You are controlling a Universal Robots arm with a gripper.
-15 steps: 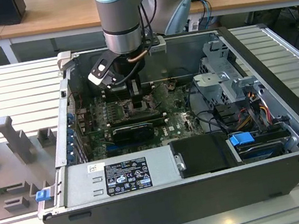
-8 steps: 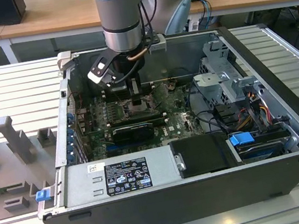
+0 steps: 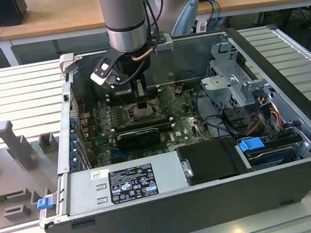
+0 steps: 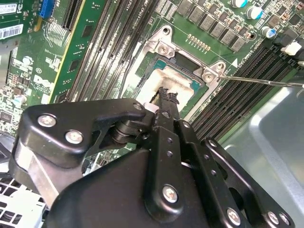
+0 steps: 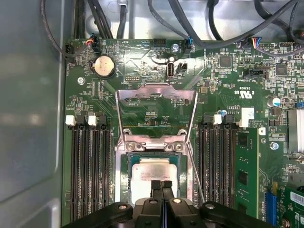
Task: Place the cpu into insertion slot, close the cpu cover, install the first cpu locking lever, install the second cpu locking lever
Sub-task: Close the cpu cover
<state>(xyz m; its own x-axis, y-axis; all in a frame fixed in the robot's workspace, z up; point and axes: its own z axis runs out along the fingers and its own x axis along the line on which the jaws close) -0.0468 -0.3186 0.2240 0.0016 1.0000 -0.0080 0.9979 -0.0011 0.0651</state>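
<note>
The cpu, a pale square chip, lies flat inside the insertion slot on the green motherboard. My gripper is shut, its two black fingertips pressed together with nothing between them, directly over the chip's near half. Whether the tips touch the chip I cannot tell. The second wrist view shows the same: the gripper over the cpu in the slot. The cpu cover, a silvery frame, stands swung open beyond the slot. A thin locking lever sticks out unlatched. In the exterior view my gripper reaches down into the computer case.
Long black memory slots flank the socket, with a green memory module beside them. A coin battery and cables lie beyond the cover. A drive cage and the power supply crowd the case.
</note>
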